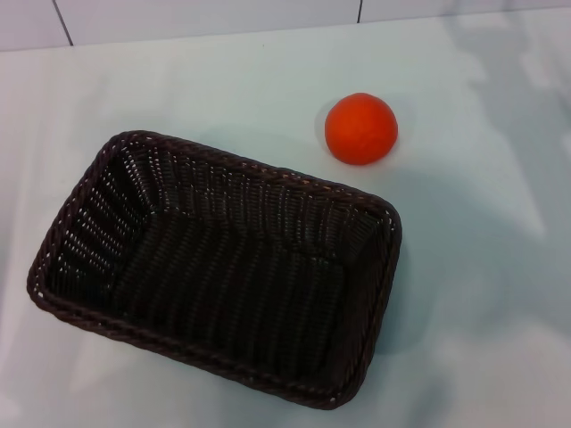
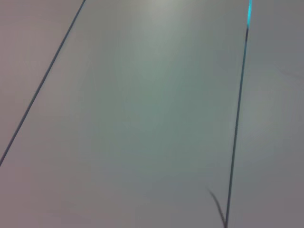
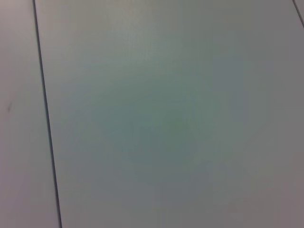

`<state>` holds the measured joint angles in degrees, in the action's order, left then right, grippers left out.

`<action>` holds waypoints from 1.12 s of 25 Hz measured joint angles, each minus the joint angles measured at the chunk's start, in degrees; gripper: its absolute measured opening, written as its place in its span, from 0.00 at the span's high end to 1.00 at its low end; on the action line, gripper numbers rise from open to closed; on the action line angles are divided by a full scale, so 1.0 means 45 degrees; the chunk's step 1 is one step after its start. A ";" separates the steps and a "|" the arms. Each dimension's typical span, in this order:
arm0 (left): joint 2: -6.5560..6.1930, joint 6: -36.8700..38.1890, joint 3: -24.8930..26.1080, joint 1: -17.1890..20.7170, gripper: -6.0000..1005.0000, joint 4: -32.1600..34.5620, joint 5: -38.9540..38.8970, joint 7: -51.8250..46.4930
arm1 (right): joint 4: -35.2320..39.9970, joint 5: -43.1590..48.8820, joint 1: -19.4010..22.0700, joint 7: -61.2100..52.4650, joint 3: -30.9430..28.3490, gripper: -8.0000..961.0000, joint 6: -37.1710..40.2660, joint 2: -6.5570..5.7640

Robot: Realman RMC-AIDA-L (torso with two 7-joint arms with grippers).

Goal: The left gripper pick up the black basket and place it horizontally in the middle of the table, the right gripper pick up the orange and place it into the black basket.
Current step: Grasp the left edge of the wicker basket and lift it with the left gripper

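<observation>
The black basket [image 1: 219, 263] lies on the table [image 1: 482, 294], left of centre and turned at a slant, its far-left corner higher in the head view than its right end. It is empty. The orange [image 1: 360, 128] sits on the table just beyond the basket's far right corner, apart from it. Neither gripper shows in any view. The two wrist views show only a pale flat surface with thin dark seams.
A pale wall with dark seams [image 1: 62, 22] runs along the table's far edge. Bare table lies to the right of the basket and orange.
</observation>
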<state>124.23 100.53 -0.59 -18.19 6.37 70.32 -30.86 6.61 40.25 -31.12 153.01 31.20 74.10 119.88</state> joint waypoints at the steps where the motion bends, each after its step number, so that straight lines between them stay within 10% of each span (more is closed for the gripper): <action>1: -0.0001 0.0008 -0.0026 -0.0004 0.16 0.0006 0.0002 -0.0006 | -0.0002 0.0000 -0.0005 0.0000 0.0001 0.10 0.0000 0.0000; 16: -0.0040 0.0105 -0.0201 0.0002 0.27 0.0351 0.0205 -0.0948 | -0.0007 0.0000 -0.0117 0.0000 0.0000 0.10 -0.0042 -0.0001; 28: -0.0348 -0.0550 -0.2604 0.0184 0.28 0.4194 0.1444 -0.7009 | -0.0104 0.0000 -0.0136 0.0000 -0.0010 0.10 -0.0028 -0.0001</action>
<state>122.66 98.06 -12.31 -17.37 25.24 76.82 -62.40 6.15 40.25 -31.73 153.01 31.15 73.97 119.88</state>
